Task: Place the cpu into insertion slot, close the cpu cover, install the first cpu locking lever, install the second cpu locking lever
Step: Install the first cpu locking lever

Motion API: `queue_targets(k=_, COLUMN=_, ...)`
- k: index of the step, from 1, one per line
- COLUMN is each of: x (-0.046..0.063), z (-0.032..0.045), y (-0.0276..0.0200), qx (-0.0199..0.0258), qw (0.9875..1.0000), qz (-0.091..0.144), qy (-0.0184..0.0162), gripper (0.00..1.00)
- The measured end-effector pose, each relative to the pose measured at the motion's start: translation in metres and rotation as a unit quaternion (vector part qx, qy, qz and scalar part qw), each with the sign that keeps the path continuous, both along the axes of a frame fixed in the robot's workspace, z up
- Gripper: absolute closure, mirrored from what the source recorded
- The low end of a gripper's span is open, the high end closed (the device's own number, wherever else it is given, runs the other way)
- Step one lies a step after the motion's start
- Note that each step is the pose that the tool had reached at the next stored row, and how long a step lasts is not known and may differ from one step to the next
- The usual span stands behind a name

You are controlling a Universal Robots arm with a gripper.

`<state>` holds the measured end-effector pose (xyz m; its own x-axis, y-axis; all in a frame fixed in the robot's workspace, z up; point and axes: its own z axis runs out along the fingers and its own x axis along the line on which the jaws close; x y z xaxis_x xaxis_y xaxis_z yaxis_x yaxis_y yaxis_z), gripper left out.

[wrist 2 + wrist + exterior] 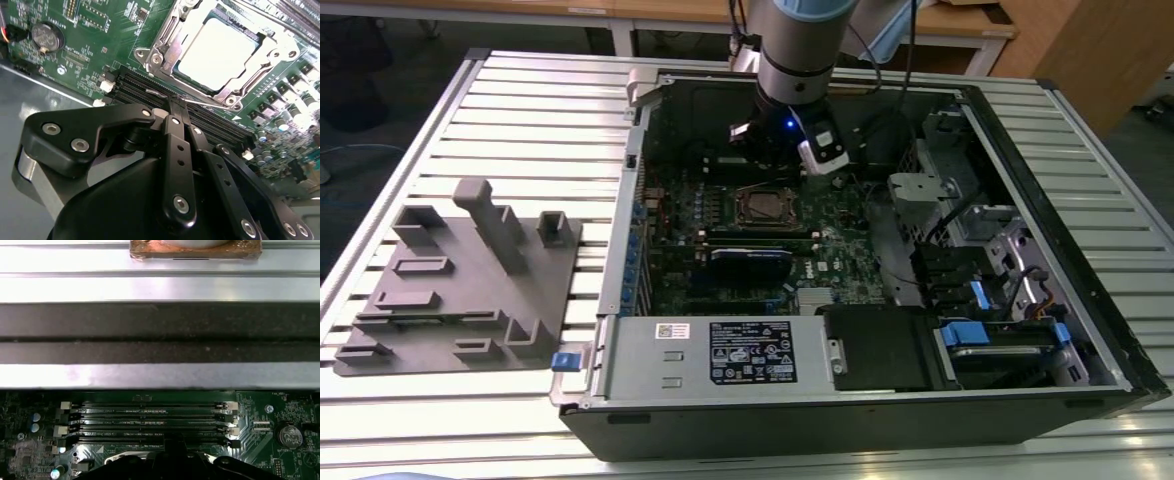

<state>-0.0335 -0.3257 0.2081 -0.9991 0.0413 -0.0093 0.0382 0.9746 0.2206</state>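
The cpu (220,47) lies flat in the insertion slot (150,57), its pale silver top showing. The cpu cover (167,42) is down around it as a thin metal frame. A thin wire locking lever (210,104) runs along the socket's side nearest my gripper (176,104). Its hooked end sits just beside my fingertips. The two black fingers (172,150) are pressed together, shut, over the memory slots (135,85). In the exterior view the gripper (770,158) hangs above the board just behind the socket (767,205).
The open computer case (854,400) lies on a slatted metal table (520,110). It holds the green motherboard (834,235), a power supply (720,350) and drive bays (987,300). A grey fixture block (467,280) stands at the exterior view's left. The case wall (160,315) is close behind the memory slots (150,422).
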Motion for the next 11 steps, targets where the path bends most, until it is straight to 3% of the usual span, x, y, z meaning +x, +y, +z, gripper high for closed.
queue_targets(k=2, x=0.0, z=-0.0003, y=0.0, qx=0.0, qw=0.9999, qz=-0.013, qy=0.0, gripper=0.89)
queue_targets(k=11, x=0.0, z=-0.0004, y=0.0, qx=0.0001, qw=0.9998, qz=-0.021, qy=0.0, gripper=0.89)
